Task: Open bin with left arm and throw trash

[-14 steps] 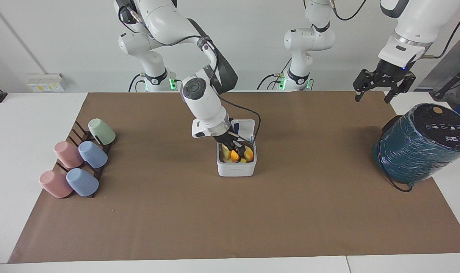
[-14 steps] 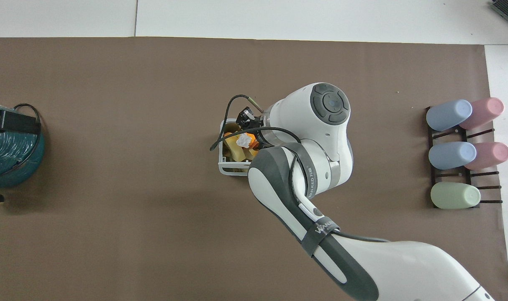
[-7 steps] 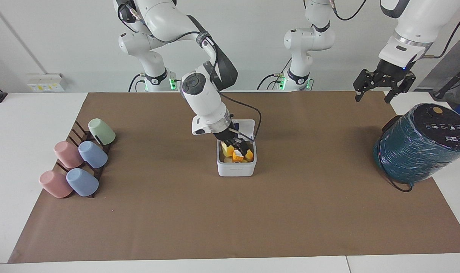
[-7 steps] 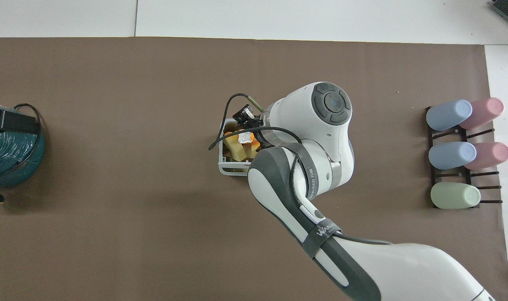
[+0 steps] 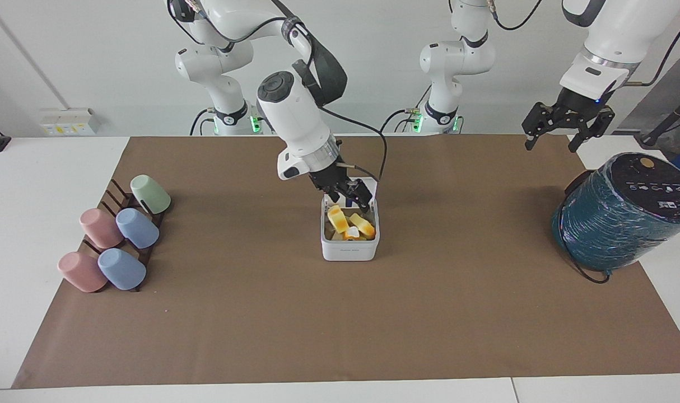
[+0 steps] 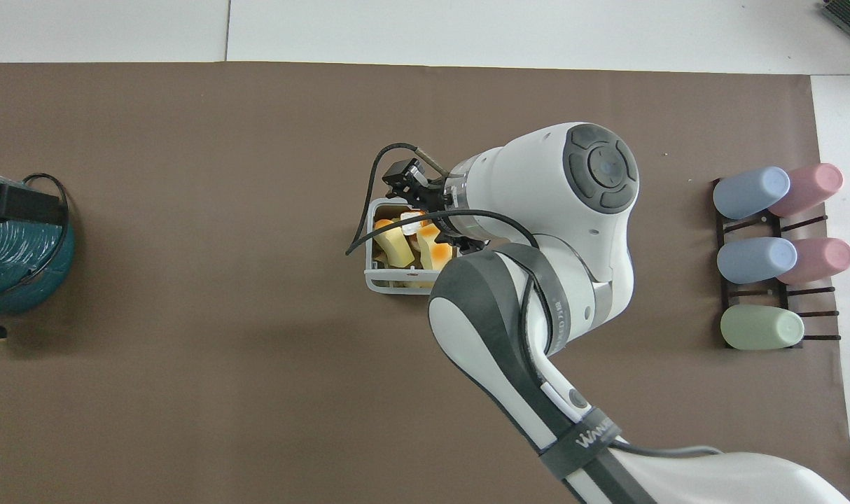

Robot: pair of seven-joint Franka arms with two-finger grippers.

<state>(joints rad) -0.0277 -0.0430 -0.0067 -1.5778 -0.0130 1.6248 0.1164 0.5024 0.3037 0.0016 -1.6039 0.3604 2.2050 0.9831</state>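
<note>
Over the bin (image 5: 349,242) at mid-table, our right gripper (image 5: 348,195) hangs spread and empty; trash (image 5: 348,223) sits inside. Left gripper (image 5: 564,124) waits spread. Risk: heaped trash could block the lid.

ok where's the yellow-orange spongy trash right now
The yellow-orange spongy wedge chunks lie inside the small white square bin, open at mid-table on the brown mat, directly under the right hand, which is open and holds none of them.

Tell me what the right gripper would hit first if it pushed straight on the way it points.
Most likely the yellow-orange trash chunks in the open bin: the right gripper points down over it, open and empty.
</note>
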